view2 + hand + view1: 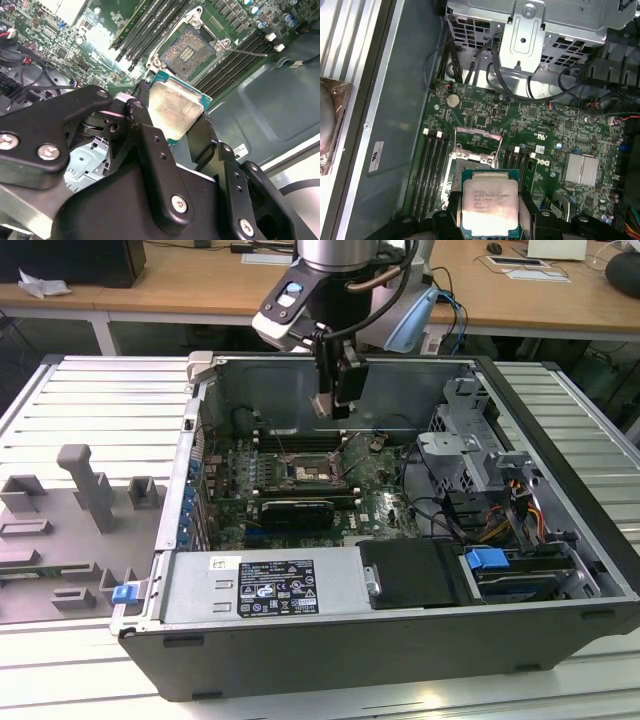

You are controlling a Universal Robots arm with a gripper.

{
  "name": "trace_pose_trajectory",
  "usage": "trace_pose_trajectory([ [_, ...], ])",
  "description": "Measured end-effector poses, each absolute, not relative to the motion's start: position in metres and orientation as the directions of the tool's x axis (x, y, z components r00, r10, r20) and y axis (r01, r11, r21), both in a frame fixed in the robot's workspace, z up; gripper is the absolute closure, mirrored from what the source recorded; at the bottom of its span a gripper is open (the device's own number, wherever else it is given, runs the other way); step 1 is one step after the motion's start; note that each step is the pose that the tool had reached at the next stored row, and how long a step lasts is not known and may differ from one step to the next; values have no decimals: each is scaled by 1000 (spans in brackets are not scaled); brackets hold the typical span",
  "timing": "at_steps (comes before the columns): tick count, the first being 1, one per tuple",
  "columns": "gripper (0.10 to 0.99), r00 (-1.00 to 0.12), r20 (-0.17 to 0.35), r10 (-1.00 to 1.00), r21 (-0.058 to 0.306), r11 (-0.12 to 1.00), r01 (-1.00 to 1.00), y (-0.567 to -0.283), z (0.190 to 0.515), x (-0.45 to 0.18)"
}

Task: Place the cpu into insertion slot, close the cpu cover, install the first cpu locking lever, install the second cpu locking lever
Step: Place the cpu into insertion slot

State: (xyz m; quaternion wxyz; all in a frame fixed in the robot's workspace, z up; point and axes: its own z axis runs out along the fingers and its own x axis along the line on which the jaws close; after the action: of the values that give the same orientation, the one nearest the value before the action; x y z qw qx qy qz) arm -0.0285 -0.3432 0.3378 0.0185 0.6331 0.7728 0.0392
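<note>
In both wrist views my gripper is shut on the cpu, a silver-topped square chip on a green base, held by two opposite edges. The insertion slot lies uncovered on the green motherboard, with the chip above it and a little to one side. The cpu cover stands swung up at the slot's far edge. In the exterior view the gripper hangs inside the open computer case, above the insertion slot.
Long memory slots flank the socket on both sides. A metal drive cage with cables stands on the exterior view's right. A black card and the power supply lie nearer the front. Grey fixtures sit outside the case.
</note>
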Motion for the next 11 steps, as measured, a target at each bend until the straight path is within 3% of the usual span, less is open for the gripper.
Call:
trace_pose_trajectory([
  [11, 545, -185, 22, 982, 80, 183, 980, -343, 334, -28],
])
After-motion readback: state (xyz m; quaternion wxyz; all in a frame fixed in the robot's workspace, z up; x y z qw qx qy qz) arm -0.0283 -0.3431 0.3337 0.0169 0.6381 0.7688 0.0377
